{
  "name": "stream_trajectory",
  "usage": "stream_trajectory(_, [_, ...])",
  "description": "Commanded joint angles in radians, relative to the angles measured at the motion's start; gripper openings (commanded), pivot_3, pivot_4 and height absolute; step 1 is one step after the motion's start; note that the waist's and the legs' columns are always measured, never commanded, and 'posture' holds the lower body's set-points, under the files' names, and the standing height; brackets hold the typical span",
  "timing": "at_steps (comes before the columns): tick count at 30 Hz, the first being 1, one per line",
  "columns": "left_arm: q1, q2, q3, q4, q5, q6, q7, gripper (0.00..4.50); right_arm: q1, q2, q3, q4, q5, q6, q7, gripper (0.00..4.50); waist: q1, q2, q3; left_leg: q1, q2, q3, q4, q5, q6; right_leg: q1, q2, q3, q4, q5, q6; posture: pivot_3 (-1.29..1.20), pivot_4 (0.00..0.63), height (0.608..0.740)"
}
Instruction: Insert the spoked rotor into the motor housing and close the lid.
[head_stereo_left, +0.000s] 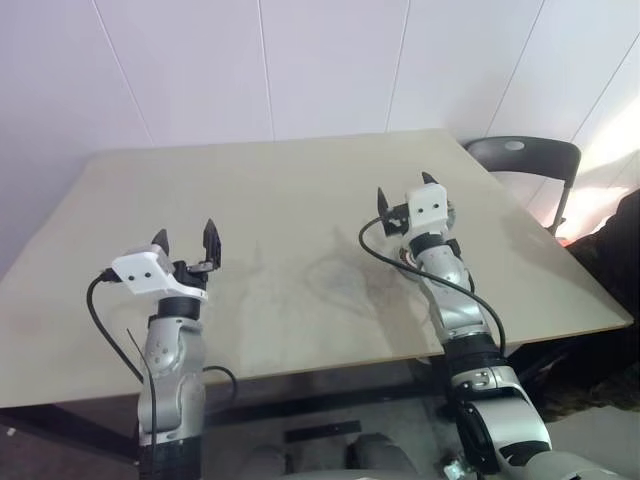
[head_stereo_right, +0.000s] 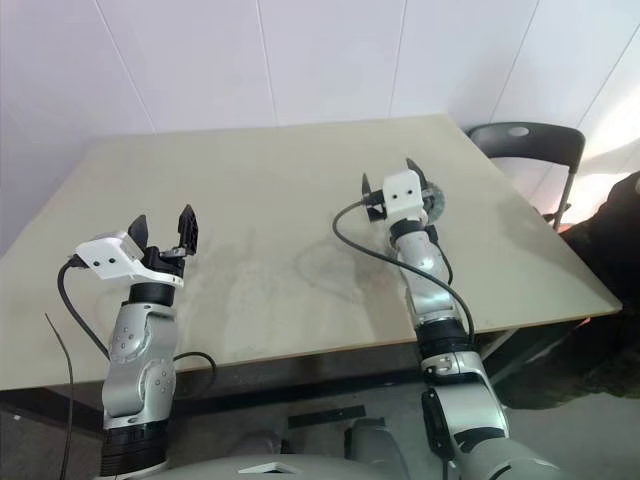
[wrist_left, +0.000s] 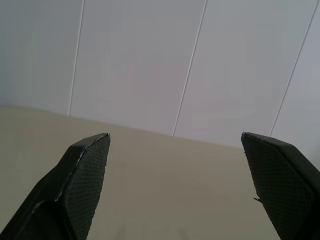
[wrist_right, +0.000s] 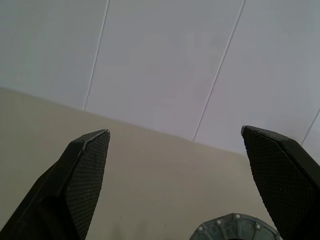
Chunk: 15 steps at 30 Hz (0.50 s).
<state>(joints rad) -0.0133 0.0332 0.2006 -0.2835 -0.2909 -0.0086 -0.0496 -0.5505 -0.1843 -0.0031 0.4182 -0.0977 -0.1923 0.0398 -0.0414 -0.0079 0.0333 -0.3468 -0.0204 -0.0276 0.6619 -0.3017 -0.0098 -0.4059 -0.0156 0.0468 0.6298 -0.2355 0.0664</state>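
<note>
so the parts I can spot are a reddish-and-white ring beside the right wrist and a round grey disc (wrist_right: 235, 227) sitting on the counter (head_stereo_left: 280, 200) right under and just past the right gripper (head_stereo_left: 404, 194), half hidden behind it. Can't tell if it's the lid or the housing. Both grippers are wide open and empty; the left gripper (head_stereo_left: 185, 240) is well off to the side, so right arm's call

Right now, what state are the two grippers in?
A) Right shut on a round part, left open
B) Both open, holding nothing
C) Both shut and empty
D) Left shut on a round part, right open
B: the left gripper and the right gripper both stand with fingers spread apart above the table, nothing between them; a round dark part lies just below the right gripper's fingers, not gripped.
</note>
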Motion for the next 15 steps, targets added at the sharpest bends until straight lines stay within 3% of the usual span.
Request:
stream_trajectory(1, [-0.013, 0.002, -0.001, -0.018, 0.01, -0.018, 0.003, 4.46, -0.031, -0.003, 0.0, -0.014, -0.004, -0.023, -0.001, 4.44, 0.0, 0.0, 0.0, 0.0, 0.0, 0.0, 0.0, 0.0, 0.0, 0.0, 0.0, 0.0, 0.0, 0.0, 0.0, 0.0, 0.0, 0.74])
stream_trajectory(15, [-0.027, 0.005, -0.012, 0.001, 0.008, -0.008, -0.009, 4.46, -0.003, -0.009, -0.009, -0.048, -0.011, -0.01, -0.015, 4.44, 0.0, 0.0, 0.001, 0.0, 0.0, 0.0, 0.0, 0.0, 0.0, 0.0, 0.0, 0.0, 0.0, 0.0, 0.0, 0.0, 0.0, 0.74])
